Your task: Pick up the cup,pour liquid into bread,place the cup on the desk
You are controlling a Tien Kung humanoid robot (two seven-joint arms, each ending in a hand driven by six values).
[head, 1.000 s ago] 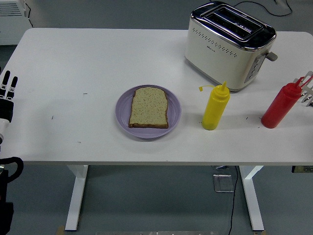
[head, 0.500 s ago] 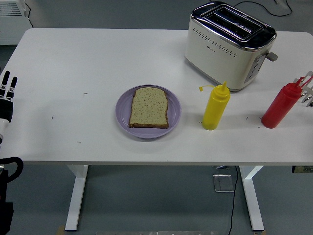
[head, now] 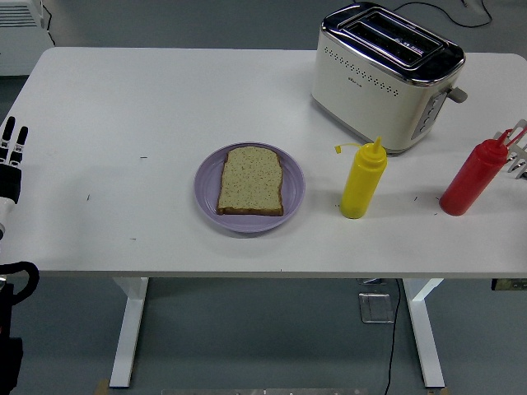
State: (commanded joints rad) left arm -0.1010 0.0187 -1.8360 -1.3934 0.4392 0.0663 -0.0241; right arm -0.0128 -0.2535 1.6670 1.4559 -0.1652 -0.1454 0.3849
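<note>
White desk (head: 165,107) fills your view, with grey floor beyond its far edge. No cup is on it: the likeliest stand-ins are the yellow squeeze bottle (head: 362,179), upright towards the near edge just right of the plate (head: 210,185), and the red squeeze bottle (head: 471,178) near the right edge. The bread (head: 251,181) lies flat on that purple plate, about midway along the desk.

Something pale (head: 512,151) shows at the right edge, just beside the red bottle's neck (whether it touches the bottle you cannot tell, and neither can you tell whether it is your right hand or how far that hand's fingers are curled). Your left hand (head: 11,156) rests off the left edge, fingers straight and holding nothing.

Watch the grip: a tall, narrow bottle taken high at the neck may tip or swing as it lifts. The yellow bottle stands between the red one and the bread, so a low carry could knock it over. The toaster (head: 383,74) at the far right crowds the elbow room. Squeeze too hard and sauce overshoots the slice.

Compared with a second ago, almost nothing differs; the pale thing at the right edge has shifted slightly, everything else is as it was.
</note>
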